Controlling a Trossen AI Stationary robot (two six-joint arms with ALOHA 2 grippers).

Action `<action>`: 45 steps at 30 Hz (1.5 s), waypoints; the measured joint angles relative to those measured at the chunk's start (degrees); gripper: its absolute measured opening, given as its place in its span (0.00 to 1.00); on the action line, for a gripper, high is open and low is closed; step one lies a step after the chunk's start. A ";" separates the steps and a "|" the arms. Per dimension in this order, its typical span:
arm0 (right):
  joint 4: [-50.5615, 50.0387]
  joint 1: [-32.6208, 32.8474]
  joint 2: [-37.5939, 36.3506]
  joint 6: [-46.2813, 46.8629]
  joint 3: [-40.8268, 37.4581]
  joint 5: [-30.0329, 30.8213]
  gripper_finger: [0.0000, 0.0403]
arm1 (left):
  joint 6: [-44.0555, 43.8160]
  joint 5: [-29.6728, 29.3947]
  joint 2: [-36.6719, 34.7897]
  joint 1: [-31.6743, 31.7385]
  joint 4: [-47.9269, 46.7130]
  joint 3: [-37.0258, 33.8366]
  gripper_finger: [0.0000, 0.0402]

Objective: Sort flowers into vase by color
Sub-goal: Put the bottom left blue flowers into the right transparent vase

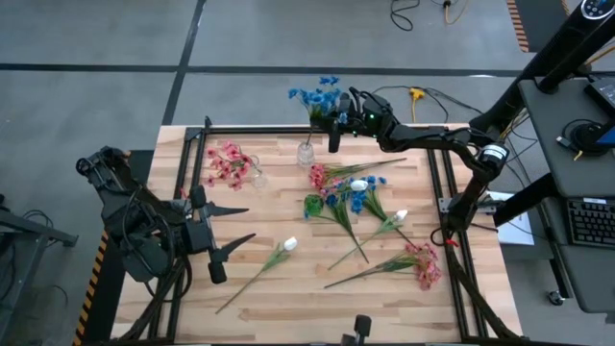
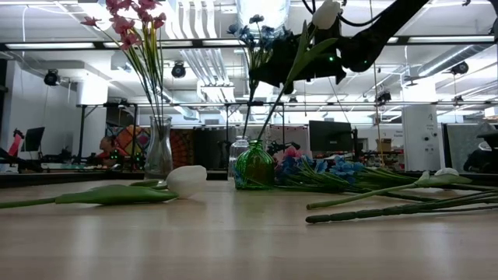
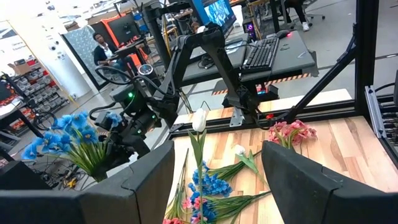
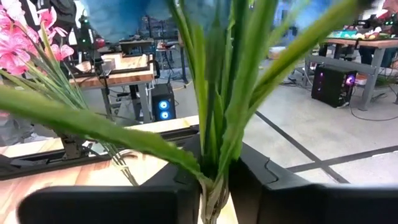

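Observation:
My right gripper (image 1: pixel 334 123) reaches in from the table's right to the far edge, shut on a bunch of blue flowers (image 1: pixel 317 96). The bunch stands upright over a small clear vase (image 1: pixel 306 152). Pink flowers (image 1: pixel 229 161) stand in a tall clear vase (image 2: pixel 159 152) at the far left. A white flower (image 2: pixel 327 14) stands in the green vase (image 2: pixel 254 166) at the centre. More pink, blue and white flowers (image 1: pixel 346 192) lie loose on the table. My left gripper (image 1: pixel 223 231) waits open above the table's left side, holding nothing. My right gripper pinches the blue bunch's gathered stems (image 4: pixel 214 186) between its two fingers, just below the leaves. The fingers lie level, come from the table's right and cross the stems. The bunch stands upright, its lower stems (image 2: pixel 245 124) running down into the small clear vase.
Loose on the table are a white flower (image 1: pixel 286 247) near the centre front, another white one (image 1: pixel 399 217) and a pink sprig (image 1: pixel 423 266) to the right. A black frame (image 1: pixel 437 183) edges the table. Desks, monitors and a person (image 3: pixel 99 46) are beyond it.

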 joint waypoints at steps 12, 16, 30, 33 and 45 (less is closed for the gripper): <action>-2.27 -0.02 -0.23 0.96 0.02 -0.02 0.39 | -0.26 0.02 0.02 0.00 0.04 0.00 0.56; -6.07 -0.02 -1.31 0.32 0.02 -0.02 0.45 | -0.39 0.03 0.02 0.00 0.06 -0.02 0.56; -16.71 -0.02 -6.09 -0.13 0.05 2.52 0.67 | -0.42 0.03 0.60 0.00 0.00 -0.02 0.56; -18.31 -0.02 -6.65 -0.13 0.69 3.48 0.70 | -0.42 0.02 1.22 0.02 -0.18 -0.04 0.56; -35.76 -0.02 -6.71 -1.52 8.79 6.10 0.77 | -0.46 -1.55 1.77 0.02 -1.12 -0.09 0.56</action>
